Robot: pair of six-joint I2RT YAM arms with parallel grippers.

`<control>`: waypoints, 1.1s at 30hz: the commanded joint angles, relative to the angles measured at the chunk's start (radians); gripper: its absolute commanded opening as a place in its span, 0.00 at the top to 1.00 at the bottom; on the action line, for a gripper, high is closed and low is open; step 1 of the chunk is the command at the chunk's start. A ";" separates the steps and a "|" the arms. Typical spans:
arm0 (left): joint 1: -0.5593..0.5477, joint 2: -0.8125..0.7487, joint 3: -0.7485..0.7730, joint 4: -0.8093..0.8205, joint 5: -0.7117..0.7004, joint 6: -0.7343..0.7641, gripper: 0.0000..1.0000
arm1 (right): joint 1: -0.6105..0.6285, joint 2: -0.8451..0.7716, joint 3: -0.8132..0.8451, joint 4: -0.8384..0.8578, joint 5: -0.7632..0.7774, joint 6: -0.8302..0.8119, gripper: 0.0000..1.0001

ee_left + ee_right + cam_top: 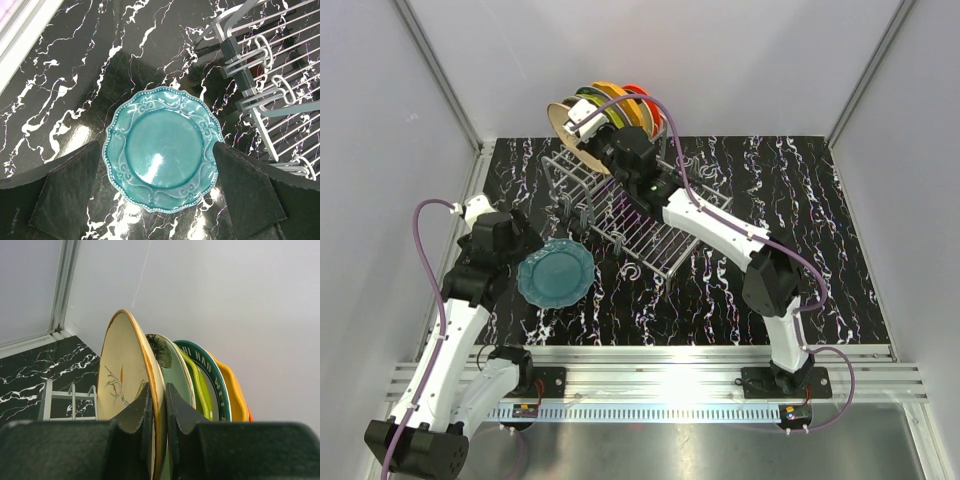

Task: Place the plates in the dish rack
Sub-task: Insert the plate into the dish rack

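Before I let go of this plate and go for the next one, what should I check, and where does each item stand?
1. Right gripper shut on the cream floral plate's rim: ok.
2. That plate on edge beside the pale green plate: ok.
3. Its lower edge seated in a dish rack slot: cannot tell, hidden.
4. Left gripper open above the teal plate: ok.
5. Teal plate flat on the table, apart from the rack: ok.
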 commanded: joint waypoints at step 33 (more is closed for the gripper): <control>-0.005 -0.003 -0.001 0.046 0.025 0.016 0.01 | 0.038 -0.040 -0.095 0.016 0.072 0.086 1.00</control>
